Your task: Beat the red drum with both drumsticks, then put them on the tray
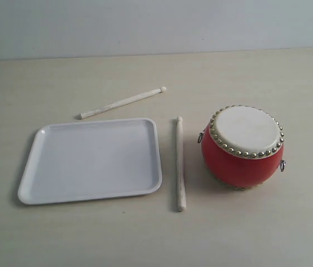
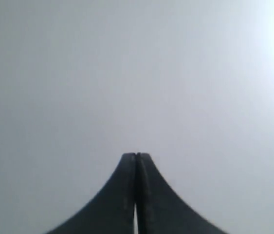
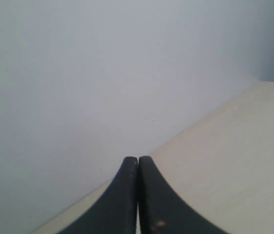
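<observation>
Lab-like setup, pale wooden table [image 1: 267, 233], blank grey wall [image 1: 145, 25]

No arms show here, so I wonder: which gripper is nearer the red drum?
Probably right, by side only. The red drum sits on the right arm's side; the left gripper and right gripper, both shut, appear only in wrist views, drum unseen.
</observation>
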`<state>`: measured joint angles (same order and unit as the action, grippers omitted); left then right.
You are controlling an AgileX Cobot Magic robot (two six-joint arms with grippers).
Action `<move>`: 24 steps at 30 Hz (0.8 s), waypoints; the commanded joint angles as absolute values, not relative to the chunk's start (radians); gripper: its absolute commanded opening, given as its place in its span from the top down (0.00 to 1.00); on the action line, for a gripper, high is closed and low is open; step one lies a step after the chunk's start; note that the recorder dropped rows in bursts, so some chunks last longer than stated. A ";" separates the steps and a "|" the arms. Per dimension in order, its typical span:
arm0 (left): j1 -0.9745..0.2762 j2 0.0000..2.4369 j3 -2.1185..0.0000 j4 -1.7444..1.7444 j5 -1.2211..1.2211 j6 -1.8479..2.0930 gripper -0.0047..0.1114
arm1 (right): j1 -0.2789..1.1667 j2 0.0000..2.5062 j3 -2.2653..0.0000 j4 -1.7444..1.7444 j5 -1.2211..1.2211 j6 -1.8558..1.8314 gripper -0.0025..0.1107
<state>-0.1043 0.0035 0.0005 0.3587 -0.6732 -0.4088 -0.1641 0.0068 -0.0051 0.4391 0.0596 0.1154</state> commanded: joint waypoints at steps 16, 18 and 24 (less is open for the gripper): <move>-0.110 0.000 0.000 0.334 -0.837 -0.542 0.96 | -0.162 0.000 0.000 0.438 0.066 0.107 0.98; -0.110 0.000 0.000 0.336 -0.834 -0.530 0.96 | -0.162 0.000 0.000 0.438 0.066 0.107 0.98; -0.110 0.000 0.000 0.189 -0.529 -0.569 0.96 | -0.162 0.000 0.000 0.438 0.066 0.107 0.98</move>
